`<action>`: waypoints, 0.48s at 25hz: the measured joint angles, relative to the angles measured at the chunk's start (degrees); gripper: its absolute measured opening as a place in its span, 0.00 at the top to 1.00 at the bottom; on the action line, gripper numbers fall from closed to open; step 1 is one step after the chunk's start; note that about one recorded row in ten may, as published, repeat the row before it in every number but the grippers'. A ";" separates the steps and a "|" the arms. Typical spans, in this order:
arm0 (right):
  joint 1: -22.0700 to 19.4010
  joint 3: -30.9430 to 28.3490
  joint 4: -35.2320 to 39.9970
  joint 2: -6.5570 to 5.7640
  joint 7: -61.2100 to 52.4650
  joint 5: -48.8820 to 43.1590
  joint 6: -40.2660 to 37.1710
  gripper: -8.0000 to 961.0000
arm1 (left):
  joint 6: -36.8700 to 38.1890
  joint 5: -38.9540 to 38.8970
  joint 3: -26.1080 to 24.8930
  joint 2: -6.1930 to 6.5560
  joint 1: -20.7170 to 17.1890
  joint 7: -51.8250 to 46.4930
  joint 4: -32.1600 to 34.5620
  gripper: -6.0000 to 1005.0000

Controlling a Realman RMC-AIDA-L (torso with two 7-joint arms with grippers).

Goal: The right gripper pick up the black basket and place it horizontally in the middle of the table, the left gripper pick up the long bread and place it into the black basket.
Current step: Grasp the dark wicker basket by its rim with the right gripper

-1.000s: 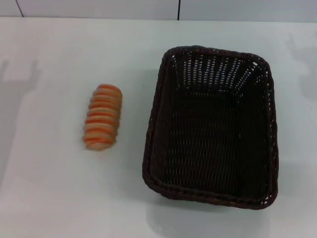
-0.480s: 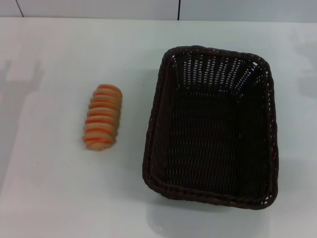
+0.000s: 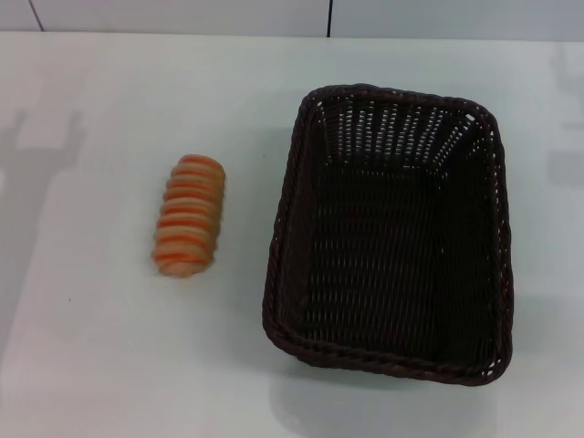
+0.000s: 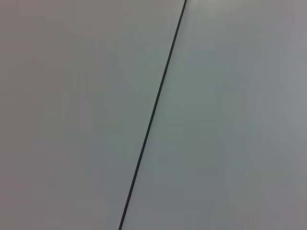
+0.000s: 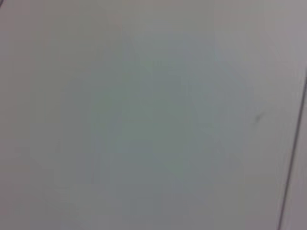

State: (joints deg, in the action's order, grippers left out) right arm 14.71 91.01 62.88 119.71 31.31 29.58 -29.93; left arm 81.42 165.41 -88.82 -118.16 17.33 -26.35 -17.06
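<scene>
The black basket [image 3: 392, 233] stands on the white table [image 3: 91, 365], right of centre in the head view, with its long side running away from me and nothing inside it. The long bread [image 3: 188, 215] lies on the table to the basket's left, striped side up, a short gap from the basket's rim. Neither gripper shows in any view. Only faint arm shadows fall on the table at the far left and far right. Both wrist views show a plain pale surface with a thin dark seam.
The table's far edge meets a pale wall with dark seams [image 3: 329, 16] at the top of the head view. Bare tabletop lies in front of the bread and the basket.
The faint shadows at the table's far left and far right have shifted slightly. The basket and the bread have not moved.
</scene>
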 joint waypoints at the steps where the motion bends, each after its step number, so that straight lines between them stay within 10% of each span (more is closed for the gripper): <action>1: 0.82 0.27 -2.28 0.01 0.00 0.09 -3.47 0.24 | 0.03 0.00 0.00 0.01 0.03 0.00 -0.06 0.17; 8: 7.49 4.16 -18.37 -0.17 -0.93 5.55 -25.86 0.24 | 0.15 0.00 -0.02 0.04 0.09 -0.02 -0.88 0.17; 12: 8.79 4.18 -17.18 -0.37 -2.41 6.09 -23.77 0.24 | 0.11 0.00 -0.04 0.08 0.03 -0.02 -1.46 0.17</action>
State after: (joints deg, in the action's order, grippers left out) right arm 23.50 95.20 45.70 119.35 28.90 35.68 -53.70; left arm 81.53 165.41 -88.86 -118.08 17.36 -26.37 -18.52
